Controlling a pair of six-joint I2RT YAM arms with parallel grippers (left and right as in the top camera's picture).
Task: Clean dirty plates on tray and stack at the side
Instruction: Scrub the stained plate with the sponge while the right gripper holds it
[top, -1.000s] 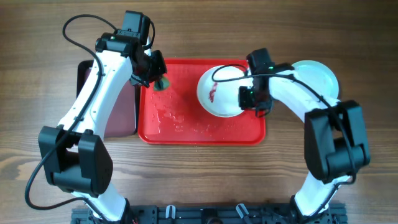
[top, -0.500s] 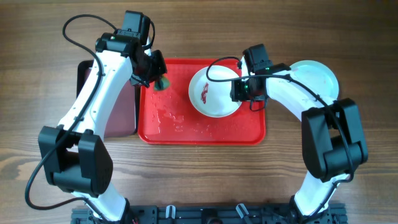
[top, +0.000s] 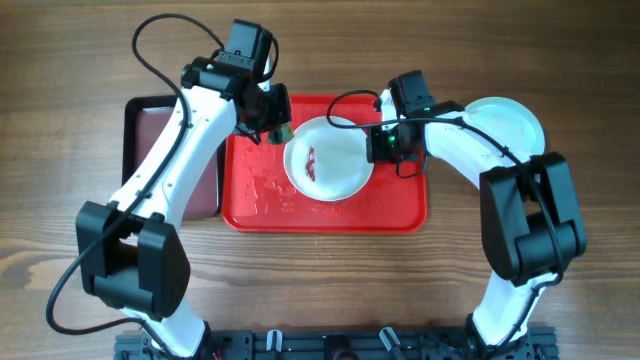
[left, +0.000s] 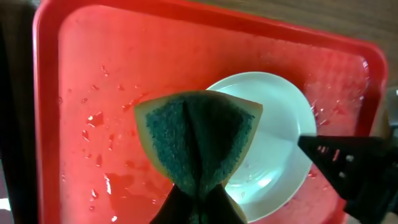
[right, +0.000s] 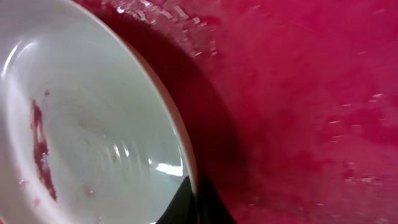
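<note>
A white plate with a red sauce streak lies on the red tray. My right gripper is shut on its right rim; the right wrist view shows the plate with the jaws pinching its edge. My left gripper is shut on a green and yellow sponge, held over the tray at the plate's upper left edge. A pale blue plate rests on the table to the right of the tray.
A smaller black-rimmed maroon tray lies against the red tray's left side. Water drops and streaks cover the red tray's floor. The wooden table surrounds both trays.
My right gripper has pulled the white plate leftward toward the tray's middle. My left gripper with the sponge has moved right, close to the plate's left rim.
</note>
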